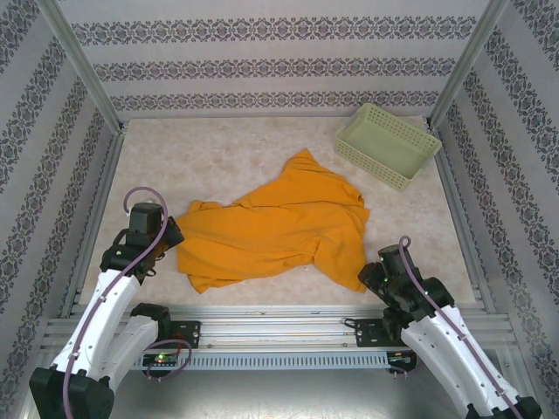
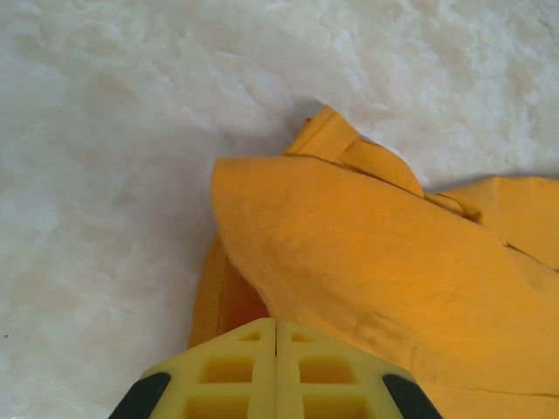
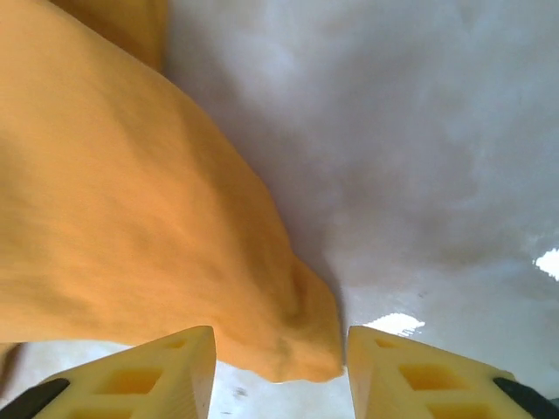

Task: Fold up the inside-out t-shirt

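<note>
At the near left of the pale marbled table (image 1: 218,157), the left gripper (image 1: 175,236) is hovering above the left edge of the crumpled orange-yellow cotton t-shirt (image 1: 279,227). In the left wrist view this left gripper (image 2: 276,336) is clenching, its yellow lattice fingers (image 2: 236,371) pressing flat against each other along one seam. The t-shirt (image 2: 393,262) is lying in a fold beyond the fingertips. A hemmed edge is curling up at the far side of that fold, and bare table (image 2: 105,175) is showing to the left.

The t-shirt is lying across the middle of the table in a loose, wrinkled heap. It is stretching from the left gripper towards the near right, and one pointed part is reaching away to the far side.

At the near right, the right gripper (image 1: 371,275) is sitting at the t-shirt's near right corner. In the right wrist view the right gripper (image 3: 278,358) is standing released, its two yellow fingers (image 3: 175,371) well apart. A rounded corner of the t-shirt (image 3: 131,218) is hanging down into the gap between them, with bare table (image 3: 419,175) to the right.

In the far right corner, a pale green plastic lattice basket (image 1: 389,144) is resting on the table, well apart from the t-shirt.
</note>
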Controlling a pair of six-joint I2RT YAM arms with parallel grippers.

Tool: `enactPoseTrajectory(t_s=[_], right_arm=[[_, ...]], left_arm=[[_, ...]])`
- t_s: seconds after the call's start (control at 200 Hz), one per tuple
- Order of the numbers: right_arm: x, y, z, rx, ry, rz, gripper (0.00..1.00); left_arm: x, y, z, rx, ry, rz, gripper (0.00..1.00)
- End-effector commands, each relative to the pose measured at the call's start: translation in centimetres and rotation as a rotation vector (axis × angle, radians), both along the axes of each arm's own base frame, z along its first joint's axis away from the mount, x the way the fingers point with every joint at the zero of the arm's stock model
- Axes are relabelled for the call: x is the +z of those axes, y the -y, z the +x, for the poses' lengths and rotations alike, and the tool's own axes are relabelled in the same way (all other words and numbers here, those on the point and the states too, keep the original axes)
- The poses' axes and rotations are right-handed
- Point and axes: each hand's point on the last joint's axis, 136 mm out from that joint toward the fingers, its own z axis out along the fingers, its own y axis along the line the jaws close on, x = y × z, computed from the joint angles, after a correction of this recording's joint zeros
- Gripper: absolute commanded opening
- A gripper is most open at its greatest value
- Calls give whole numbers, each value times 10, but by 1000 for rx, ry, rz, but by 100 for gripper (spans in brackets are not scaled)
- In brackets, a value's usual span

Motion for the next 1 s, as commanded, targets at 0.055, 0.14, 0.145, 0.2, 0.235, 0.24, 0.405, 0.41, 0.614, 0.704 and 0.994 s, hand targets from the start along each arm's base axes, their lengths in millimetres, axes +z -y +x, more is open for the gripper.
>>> enactPoseTrajectory(t_s=[0.055, 0.14, 0.145, 0.2, 0.235, 0.24, 0.405, 0.41, 0.614, 0.704, 0.994], right_arm=[[30, -8, 26, 110, 47, -138, 51], [22, -24, 34, 155, 41, -163, 53], [22, -25, 35, 157, 41, -163, 53], [15, -32, 37, 167, 21, -171, 52], [12, -31, 38, 157, 8, -192, 52], [12, -31, 38, 154, 6, -197, 53], [-6, -26, 35, 149, -54, -278, 52], [-7, -26, 35, 149, -56, -279, 52], [-37, -48, 30, 169, -112, -189, 44], [-45, -46, 27, 158, -142, -213, 42], [-43, -38, 23, 147, -154, -260, 4]], left_arm=[[10, 2, 11, 3, 45, -30, 0], [15, 0, 11, 7, 59, -19, 0], [15, 0, 11, 7, 60, -19, 0], [16, 0, 11, 9, 62, -16, 0], [17, 0, 11, 9, 63, -14, 0], [17, 0, 11, 7, 64, -15, 0], [16, -1, 12, 4, 59, -4, 0], [16, -1, 12, 4, 58, -3, 0], [17, -1, 14, 3, 63, 2, 0], [16, -2, 15, 7, 60, 8, 0], [23, -9, 23, 35, 65, 42, 0]])
